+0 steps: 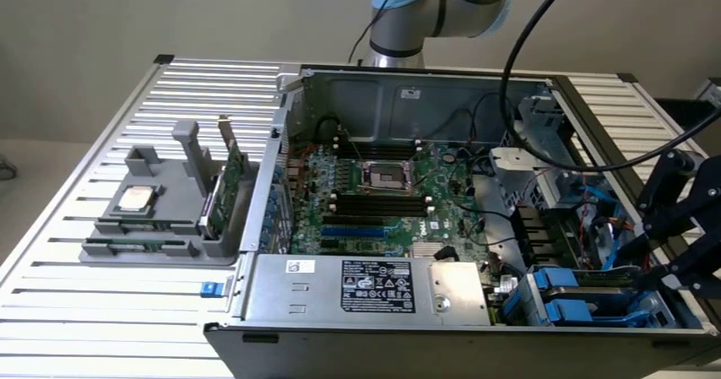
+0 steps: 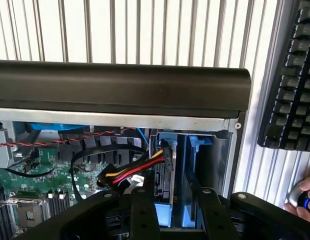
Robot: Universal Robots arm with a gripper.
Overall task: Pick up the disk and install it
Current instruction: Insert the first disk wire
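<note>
Disk: the disk (image 2: 165, 170) stands on edge in its blue frame, between my fingers, at the mouth of the drive bay (image 1: 586, 307) in the case corner at the exterior view's right.
Claw: my claw (image 2: 176, 197) is part-way closed, one finger on each side of the blue frame. I judge it clamped on the disk, though the contact itself is hard to see.
Done: the pick-up looks finished. The grey holder (image 1: 158, 219) on the tabletop (image 1: 113, 328) carries a chip and a green card, but no disk.
Left: seating. I cannot tell how deep the disk sits in the bay, so I count the install as unfinished.
Edges: the bay's blue walls run close along both sides of the disk, and the case's black rim (image 2: 120, 90) lies across just beyond the bay.
Cables: a red, yellow and black bundle (image 2: 130, 175) ends right beside the disk's near edge, which I judge a snag risk.
Open room: free above the case. Outside the wall are a keyboard (image 2: 290, 75) and a person's hand (image 2: 306, 199).
</note>
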